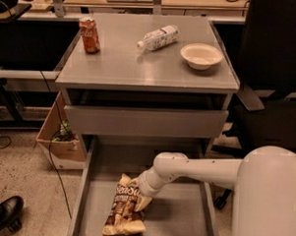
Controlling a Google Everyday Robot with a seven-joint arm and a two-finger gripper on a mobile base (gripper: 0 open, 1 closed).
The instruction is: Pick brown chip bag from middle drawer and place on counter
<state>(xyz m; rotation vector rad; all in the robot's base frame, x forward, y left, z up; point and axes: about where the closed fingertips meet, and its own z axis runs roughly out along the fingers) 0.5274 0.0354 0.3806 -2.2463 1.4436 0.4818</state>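
Observation:
The brown chip bag [124,207], dark brown with cream-yellow ends and white lettering, lies lengthwise on the floor of the open middle drawer [180,222], a shallow grey tray pulled out at the bottom of the view. My white arm reaches in from the right. My gripper [141,190] sits down at the bag's upper right end, touching it; a finger shows below the wrist, against the bag. The grey counter [125,65] is the cabinet's top, above and behind the drawer.
On the counter stand a red soda can [89,34], a lying clear plastic bottle [158,37] and a white bowl [201,56]. A closed grey drawer front [145,121] is above the open tray. A cardboard box [61,136] and a shoe [3,212] are on the floor at left.

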